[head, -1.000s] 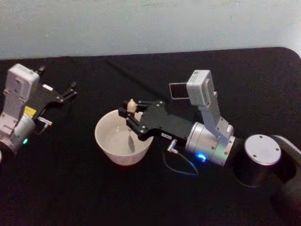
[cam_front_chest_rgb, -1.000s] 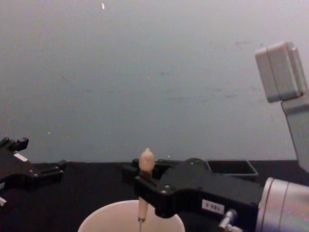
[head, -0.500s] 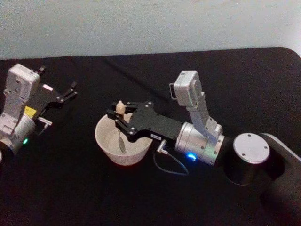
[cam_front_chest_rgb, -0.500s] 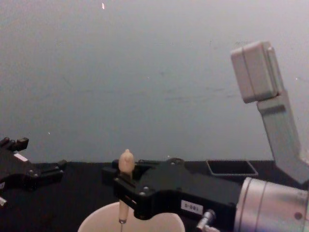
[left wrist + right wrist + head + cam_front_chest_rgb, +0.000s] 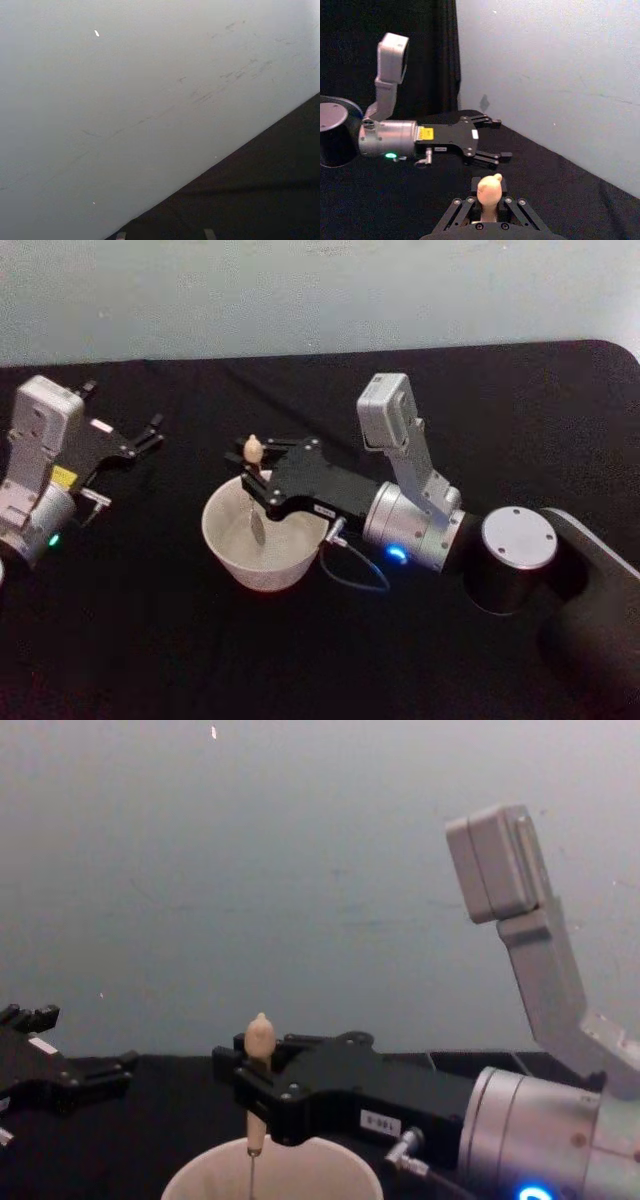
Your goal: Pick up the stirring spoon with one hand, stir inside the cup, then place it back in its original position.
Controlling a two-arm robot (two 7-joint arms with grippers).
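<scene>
The cream-white cup [image 5: 222, 544] stands on the black table, left of centre in the head view. My right gripper [image 5: 256, 478] reaches over its far rim, shut on the stirring spoon [image 5: 253, 449]. The spoon hangs upright, beige knob above the fingers, thin shaft and bowl down inside the cup. From the chest view the stirring spoon [image 5: 260, 1038] rises out of the right gripper [image 5: 254, 1092] above the cup [image 5: 196, 1179]. The right wrist view has the spoon's knob [image 5: 489, 189] between its own fingers. My left gripper [image 5: 140, 435] rests open at the table's left, apart from the cup.
A pale wall [image 5: 300, 290] runs behind the table's far edge. The right arm's silver wrist [image 5: 410, 525] and dark elbow joint [image 5: 515, 560] lie to the right of the cup, with a thin cable loop [image 5: 357, 578] beside it. The left gripper [image 5: 487, 140] faces the wall.
My right gripper carried the spoon leftward across the cup, then a little toward the far rim. The wrist turned with it. The left arm stayed still.
</scene>
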